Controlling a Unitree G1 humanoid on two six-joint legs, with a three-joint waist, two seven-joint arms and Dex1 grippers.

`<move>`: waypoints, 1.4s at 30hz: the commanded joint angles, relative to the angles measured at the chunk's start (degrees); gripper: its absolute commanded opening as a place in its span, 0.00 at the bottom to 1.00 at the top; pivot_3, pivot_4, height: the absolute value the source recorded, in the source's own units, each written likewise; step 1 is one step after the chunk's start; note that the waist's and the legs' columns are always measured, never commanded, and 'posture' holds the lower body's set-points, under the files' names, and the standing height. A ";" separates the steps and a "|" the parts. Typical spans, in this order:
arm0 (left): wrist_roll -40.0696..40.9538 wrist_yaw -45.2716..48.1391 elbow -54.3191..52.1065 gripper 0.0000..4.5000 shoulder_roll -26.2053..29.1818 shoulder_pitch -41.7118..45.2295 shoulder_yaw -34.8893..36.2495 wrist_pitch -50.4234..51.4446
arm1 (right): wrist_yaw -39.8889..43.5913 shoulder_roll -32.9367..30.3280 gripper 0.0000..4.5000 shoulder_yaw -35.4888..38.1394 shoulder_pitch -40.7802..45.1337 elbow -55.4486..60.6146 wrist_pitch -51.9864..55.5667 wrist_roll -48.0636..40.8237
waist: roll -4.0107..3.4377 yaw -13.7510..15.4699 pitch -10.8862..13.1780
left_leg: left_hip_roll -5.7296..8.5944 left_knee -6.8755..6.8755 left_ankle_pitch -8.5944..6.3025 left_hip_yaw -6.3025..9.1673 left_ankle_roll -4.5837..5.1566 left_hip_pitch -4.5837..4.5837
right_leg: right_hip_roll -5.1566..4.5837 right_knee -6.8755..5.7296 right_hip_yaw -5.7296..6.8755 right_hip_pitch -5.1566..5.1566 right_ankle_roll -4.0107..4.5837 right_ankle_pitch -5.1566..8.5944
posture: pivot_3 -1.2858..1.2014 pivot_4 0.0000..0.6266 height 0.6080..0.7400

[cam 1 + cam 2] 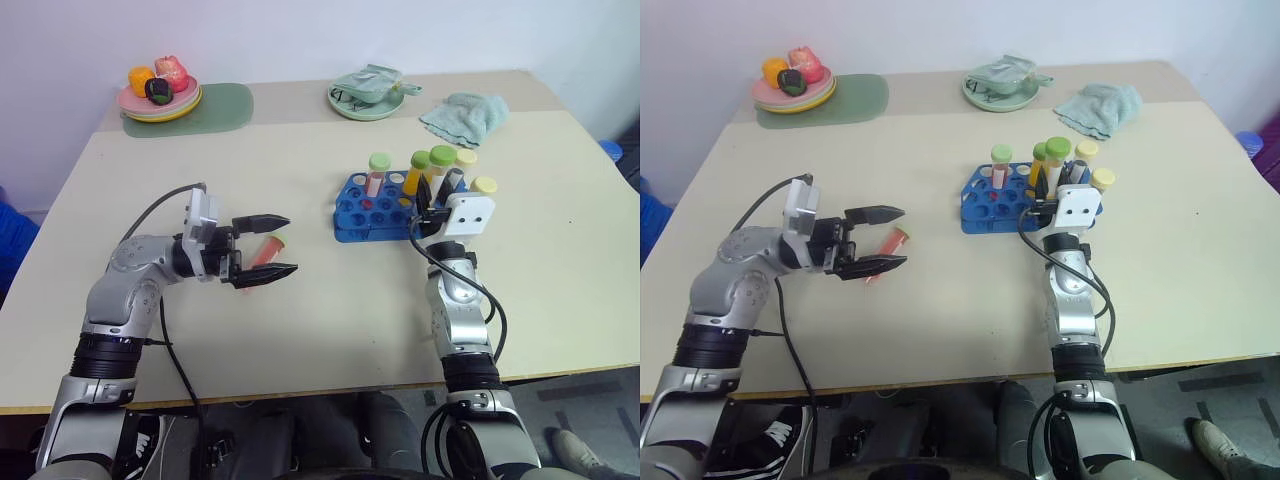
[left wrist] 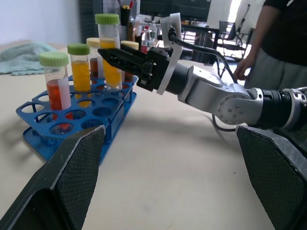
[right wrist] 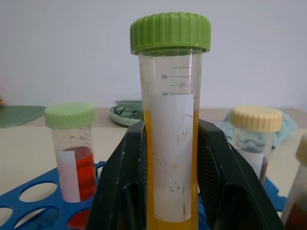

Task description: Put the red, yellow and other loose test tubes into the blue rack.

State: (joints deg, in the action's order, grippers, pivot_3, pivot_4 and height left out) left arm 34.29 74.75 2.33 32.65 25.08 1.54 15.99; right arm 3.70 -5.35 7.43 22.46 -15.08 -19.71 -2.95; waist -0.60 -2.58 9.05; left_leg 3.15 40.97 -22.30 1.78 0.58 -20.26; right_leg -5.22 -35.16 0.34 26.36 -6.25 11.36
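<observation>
- The blue rack [image 1: 378,208] sits on the right half of the counter [image 1: 300,330], just in front of the right arm, and already carries several capped tubes standing upright: one with red liquid and a pale green cap [image 2: 56,81] at its left end, and yellow and darker ones toward the right end.
- The right tool [image 3: 170,158] is clamped on a yellow-filled tube with a green cap [image 3: 170,120], held upright over the rack; whether its foot is already seated in a hole cannot be told from here.
- One red tube [image 1: 266,251] lies loose on the counter, well apart from the rack. The left tool [image 1: 268,246] hovers well above it with its two fingers spread wide, gripping nothing.
- My reading: the job is mostly done. What remains is seating the yellow tube and bringing the red one across; many holes near the rack's left end look free.
- The counter is a plain cream top. Along its far edge sit a green mat [image 1: 215,107] with a plate of toy food [image 1: 160,88], a pale green dish [image 1: 366,97] and a crumpled teal cloth [image 1: 462,117].
- Behind is a bare white wall. The left wrist view shows a person [image 2: 273,43] standing past the counter's right side, with cluttered desks beyond.
</observation>
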 commanded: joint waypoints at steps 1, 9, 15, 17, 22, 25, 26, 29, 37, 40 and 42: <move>0.74 0.01 -1.37 1.00 0.70 0.13 1.75 -0.18 | -0.10 -0.38 0.20 0.07 -0.73 2.26 -1.32 -0.05 | 0.00 -0.01 0.00 | 0.00 0.00 0.00 0.00 0.00 0.00 | 0.00 0.00 0.00 0.00 0.00 0.00 | 0.52 0.24 1.00; 0.68 0.09 -0.82 1.00 0.43 0.57 1.58 -0.26 | 0.05 0.22 0.20 -1.77 -2.83 4.69 -0.92 0.72 | 0.00 0.01 0.00 | 0.00 0.00 0.00 0.00 0.00 0.00 | 0.00 0.00 0.00 0.00 0.00 0.00 | 0.52 0.24 1.00; 0.70 -0.08 -1.06 1.00 0.41 0.56 1.54 -0.11 | -0.41 0.08 0.20 -2.14 -1.39 3.01 -1.18 1.27 | 0.00 0.00 0.00 | 0.00 0.00 0.00 0.00 0.00 0.00 | 0.00 0.00 0.00 0.00 0.00 0.00 | 0.52 0.24 1.00; 0.75 -0.19 -1.12 1.00 0.40 0.57 1.59 -0.04 | -0.31 -0.18 0.20 -2.46 -0.77 2.19 -1.73 1.92 | 0.00 -0.01 0.00 | 0.00 0.00 0.00 0.00 0.00 0.00 | 0.00 0.00 0.00 0.00 0.00 0.00 | 0.52 0.24 1.00; 1.08 -0.46 -1.92 1.00 0.74 0.02 1.96 0.30 | -0.26 -0.87 0.20 -2.06 -0.23 0.44 -2.43 2.29 | 0.00 0.03 0.00 | 0.00 0.00 0.00 0.00 0.00 0.00 | 0.00 0.00 0.00 0.00 0.00 0.00 | 0.52 0.24 1.00; 1.18 -0.56 -2.21 1.00 0.84 -0.28 2.09 0.42 | 0.04 -1.46 0.20 -2.02 -0.19 -0.35 -2.77 2.31 | 0.00 0.01 0.00 | 0.00 0.00 0.00 0.00 0.00 0.01 | 0.00 0.00 0.00 -0.01 0.00 0.00 | 0.52 0.24 1.00; 1.15 -0.59 -2.28 1.00 0.85 -0.32 2.09 0.45 | 0.04 -1.68 0.20 -1.93 -0.08 -0.79 -2.96 2.31 | 0.00 0.00 0.00 | 0.00 0.00 0.00 0.00 0.00 0.01 | 0.00 0.00 0.00 -0.01 0.00 0.00 | 0.52 0.24 1.00; 1.31 -0.78 -2.60 1.00 0.86 -0.29 2.20 0.80 | -0.32 -2.12 0.20 -1.74 0.06 -1.55 -3.23 2.37 | 0.00 0.02 0.00 | 0.00 0.01 0.00 0.00 0.00 0.01 | 0.00 0.00 0.00 -0.02 0.00 0.00 | 0.52 0.24 1.00; 1.23 -0.76 -2.65 1.00 0.87 -0.07 2.16 0.92 | 0.79 -1.92 0.30 -1.98 -0.18 -1.84 -3.19 0.96 | 0.00 0.06 0.00 | 0.00 0.02 0.00 0.02 0.00 0.01 | -0.01 0.00 0.00 -0.04 0.00 0.00 | 0.52 0.24 1.00; 1.27 -0.80 -2.65 1.00 0.88 0.07 2.17 1.04 | 1.14 -1.70 0.62 -2.01 -0.39 -1.31 -3.18 0.55 | 0.00 0.02 0.00 | 0.00 0.02 0.00 0.01 0.00 0.01 | -0.01 0.00 -0.01 -0.04 0.00 0.00 | 0.52 0.24 1.00; 1.32 -0.86 -2.62 1.00 0.88 0.15 2.21 1.14 | 0.57 -1.59 0.83 -1.80 -0.39 -1.27 -3.26 0.82 | 0.00 -0.01 0.00 | 0.00 0.02 0.00 0.01 0.00 0.01 | -0.01 0.00 0.00 -0.03 0.00 0.00 | 0.52 0.24 1.00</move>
State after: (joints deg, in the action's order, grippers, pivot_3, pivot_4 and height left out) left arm 34.44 74.04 1.43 33.04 24.86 1.95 17.12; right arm 4.73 -7.14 5.01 21.52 -17.43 -22.15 -1.42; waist -0.60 -2.59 9.05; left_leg 3.15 40.99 -22.30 1.80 0.58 -20.25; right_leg -5.23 -35.17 0.34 26.33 -6.25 11.36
